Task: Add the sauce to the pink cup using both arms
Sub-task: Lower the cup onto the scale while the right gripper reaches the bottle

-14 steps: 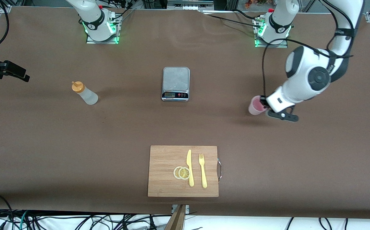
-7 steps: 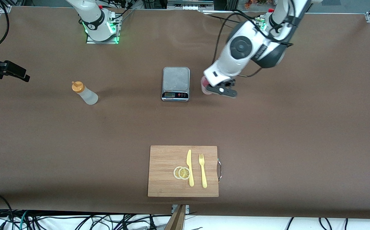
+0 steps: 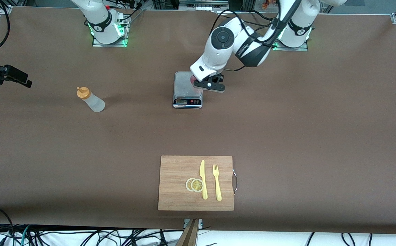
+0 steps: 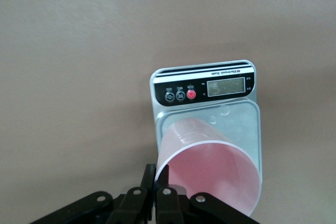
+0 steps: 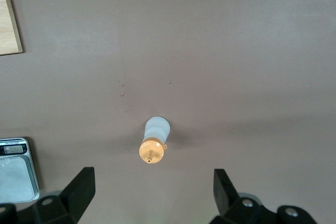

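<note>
Carrying: the left gripper [image 3: 203,83], clamped on the rim of the small pale pink translucent plastic cup [image 4: 210,169], holds it over the flat silver digital kitchen scale [image 3: 188,89] at mid-table.
Key relation: in the left wrist view the pink cup hangs directly above the scale's steel platform, its base toward the plate and its mouth toward the camera; the move ahead looks like a straight lowering.
Cup axis: close to upright, leaning slightly; whether its base touches the plate cannot be told.
Scale edges: the cup sits over the half of the platform toward the left arm's end, close to that edge, with the button and display strip clear of it.
Sauce: the small frosted-white squeeze bottle with an orange-tan nozzle cap [image 3: 91,100] stands upright on the brown table [image 3: 287,136], well apart from the scale, toward the right arm's end.
Right gripper [image 5: 152,195]: fingers spread wide, holding nothing, hovering over the bottle; the right arm is plainly the nearer one to it.
Open room: bare brown surface all around the bottle and between bottle and scale.
Also present: a bamboo cutting board [image 3: 177,171] with yellow plastic knife [image 3: 202,179], yellow plastic fork [image 3: 217,182] and lemon slices [image 3: 194,185], nearer the front camera and out of the way.
</note>
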Controlling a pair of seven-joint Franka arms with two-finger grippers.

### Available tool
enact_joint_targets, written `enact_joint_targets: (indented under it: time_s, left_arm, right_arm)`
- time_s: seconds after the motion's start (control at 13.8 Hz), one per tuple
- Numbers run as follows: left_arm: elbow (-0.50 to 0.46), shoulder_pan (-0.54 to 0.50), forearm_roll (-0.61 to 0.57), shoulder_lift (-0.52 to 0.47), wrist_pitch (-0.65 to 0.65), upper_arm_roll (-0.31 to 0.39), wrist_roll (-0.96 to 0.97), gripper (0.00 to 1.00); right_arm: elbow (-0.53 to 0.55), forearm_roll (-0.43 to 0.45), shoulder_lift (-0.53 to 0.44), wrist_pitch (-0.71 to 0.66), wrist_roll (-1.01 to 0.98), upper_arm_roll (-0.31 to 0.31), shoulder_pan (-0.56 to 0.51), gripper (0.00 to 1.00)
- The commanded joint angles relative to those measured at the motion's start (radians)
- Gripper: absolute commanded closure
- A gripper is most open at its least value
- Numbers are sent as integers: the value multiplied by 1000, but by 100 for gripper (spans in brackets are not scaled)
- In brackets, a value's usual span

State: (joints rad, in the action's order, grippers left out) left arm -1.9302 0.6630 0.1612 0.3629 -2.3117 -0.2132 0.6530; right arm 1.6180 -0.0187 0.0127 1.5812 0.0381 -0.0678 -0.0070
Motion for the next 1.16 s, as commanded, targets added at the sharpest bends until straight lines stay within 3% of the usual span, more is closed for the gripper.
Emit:
enact_joint_targets:
  time_s: [0.0, 0.58, 0.65, 0.8, 0.87, 0.95, 1.09]
  left_arm:
    - [28, 49, 21, 50, -49, 12, 48, 100]
    - [28, 79, 20, 83, -66, 12, 56, 100]
    - [28, 79, 20, 88, -66, 12, 56, 96]
    - [28, 78, 21, 90, -64, 12, 57, 60]
    - [28, 76, 21, 85, -61, 12, 60, 9]
    - [33, 70, 21, 70, -57, 15, 63, 0]
    - [66, 49, 58, 24, 24, 23, 63, 0]
  right_arm:
    - [0, -12, 1, -6, -9, -3, 1, 0]
    - [0, -12, 21, -4, -17, -3, 5, 0]
    - [0, -12, 32, -4, -17, -4, 12, 0]
    - [0, -11, 62, -7, -18, -3, 22, 0]
    - [0, -12, 78, -7, -29, -3, 22, 0]
    - [0, -12, 93, -7, -85, -3, 24, 0]
    - [0, -14, 134, -6, -324, -6, 22, 0]
